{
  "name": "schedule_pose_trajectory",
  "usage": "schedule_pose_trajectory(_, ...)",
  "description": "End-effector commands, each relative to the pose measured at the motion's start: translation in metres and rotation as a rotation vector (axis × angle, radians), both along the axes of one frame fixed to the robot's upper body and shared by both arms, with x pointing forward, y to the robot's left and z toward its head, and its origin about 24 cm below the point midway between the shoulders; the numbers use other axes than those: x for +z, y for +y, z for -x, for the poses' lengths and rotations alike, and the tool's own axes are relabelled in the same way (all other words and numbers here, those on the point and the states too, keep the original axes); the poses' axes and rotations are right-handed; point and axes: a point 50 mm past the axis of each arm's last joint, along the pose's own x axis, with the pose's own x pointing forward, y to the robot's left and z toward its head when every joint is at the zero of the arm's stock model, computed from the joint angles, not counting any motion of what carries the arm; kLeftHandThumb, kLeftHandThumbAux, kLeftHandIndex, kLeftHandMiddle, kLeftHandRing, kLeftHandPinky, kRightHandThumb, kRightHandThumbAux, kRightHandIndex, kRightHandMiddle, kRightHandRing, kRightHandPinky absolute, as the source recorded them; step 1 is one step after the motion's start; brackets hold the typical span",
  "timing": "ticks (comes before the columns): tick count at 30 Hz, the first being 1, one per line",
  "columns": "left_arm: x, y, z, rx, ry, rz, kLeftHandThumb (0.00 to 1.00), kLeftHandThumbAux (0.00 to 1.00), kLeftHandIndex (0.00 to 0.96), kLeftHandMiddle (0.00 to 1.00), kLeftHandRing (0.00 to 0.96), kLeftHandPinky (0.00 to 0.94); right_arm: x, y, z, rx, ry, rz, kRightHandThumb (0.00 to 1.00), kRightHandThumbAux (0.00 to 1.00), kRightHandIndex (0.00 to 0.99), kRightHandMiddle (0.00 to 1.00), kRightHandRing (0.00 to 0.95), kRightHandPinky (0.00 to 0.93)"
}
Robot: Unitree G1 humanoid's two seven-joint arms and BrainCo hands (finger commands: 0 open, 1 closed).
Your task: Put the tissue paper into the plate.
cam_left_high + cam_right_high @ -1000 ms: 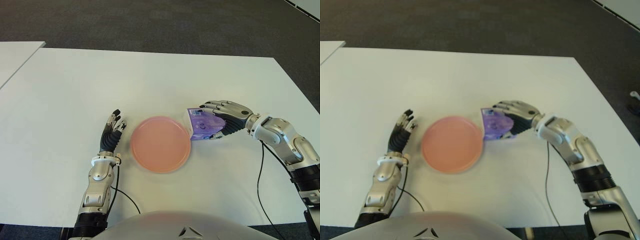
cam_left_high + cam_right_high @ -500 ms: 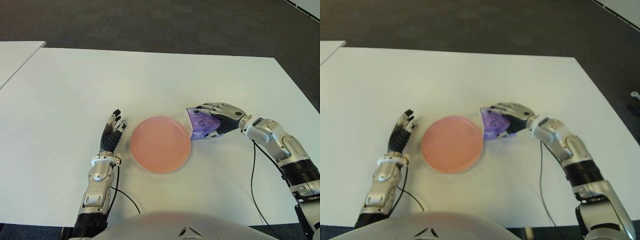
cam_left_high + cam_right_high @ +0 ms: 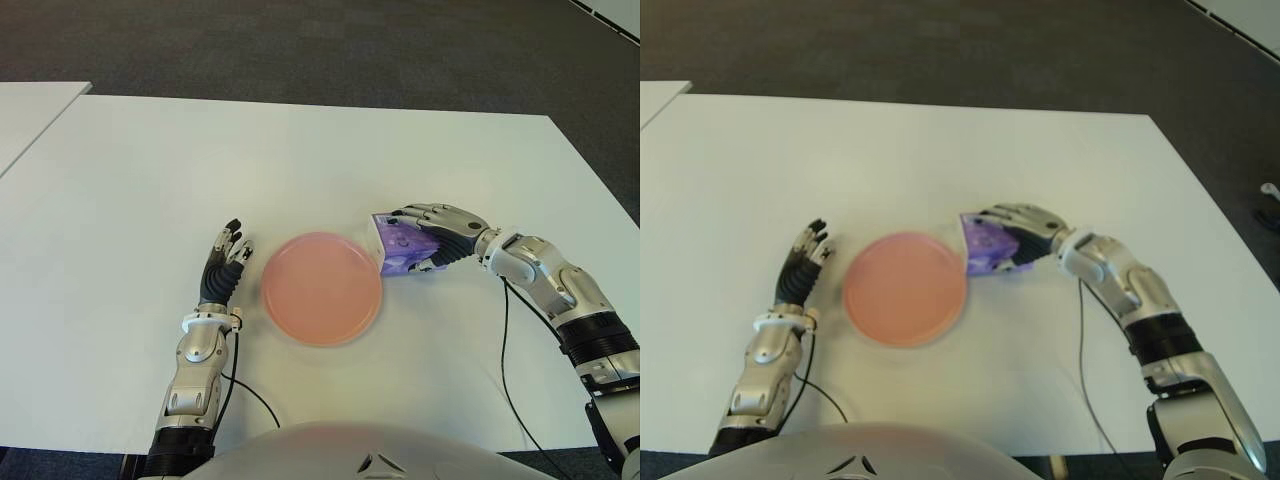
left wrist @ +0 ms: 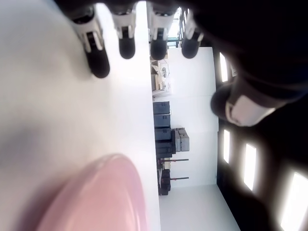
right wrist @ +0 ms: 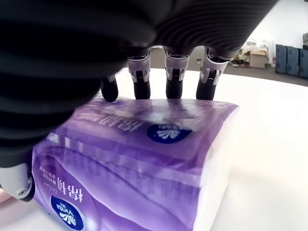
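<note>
A purple tissue pack point(image 3: 402, 247) stands tilted on the white table point(image 3: 300, 160), its lower corner at the right rim of the round pink plate point(image 3: 321, 288). My right hand point(image 3: 432, 236) wraps it from the right, fingers over its top and thumb under its side. Up close, the right wrist view has the pack point(image 5: 139, 163) filling it, with the fingertips point(image 5: 174, 88) curled over the far edge. To the left of the plate my left hand point(image 3: 222, 266) shows with fingers straight and nothing in it; the plate's rim point(image 4: 103, 197) is near it in the left wrist view.
A second white table point(image 3: 25, 112) shows at the far left, separated by a narrow gap. Dark carpet point(image 3: 330, 50) lies beyond the table's far edge. A black cable point(image 3: 515, 375) trails from my right arm across the table.
My right hand has drawn in slightly toward the plate with the pack, and the right forearm has swung closer to my body. The left hand has not moved.
</note>
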Motion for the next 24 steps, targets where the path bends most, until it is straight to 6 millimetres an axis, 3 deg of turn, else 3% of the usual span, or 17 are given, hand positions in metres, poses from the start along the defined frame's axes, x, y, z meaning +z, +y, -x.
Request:
schedule_pose_trajectory(1, -0.0086, 0.0016, 0.006, 0.008, 0.056, 0.0, 0.0, 0.503, 0.0, 0.0, 0.0, 0.0, -0.0074, -0.0003, 0.0023, 0.007, 0.03, 0.022, 0.264, 0.5, 0.006, 0.046, 0.0, 0.0)
schedule_pose_trajectory(24, -0.0079, 0.0024, 0.0066, 0.008, 0.057, -0.001, 0.0, 0.501, 0.0, 0.0, 0.0, 0.0, -0.0066, -0.0006, 0.0026, 0.008, 0.029, 0.022, 0.264, 0.5, 0.006, 0.046, 0.0, 0.0)
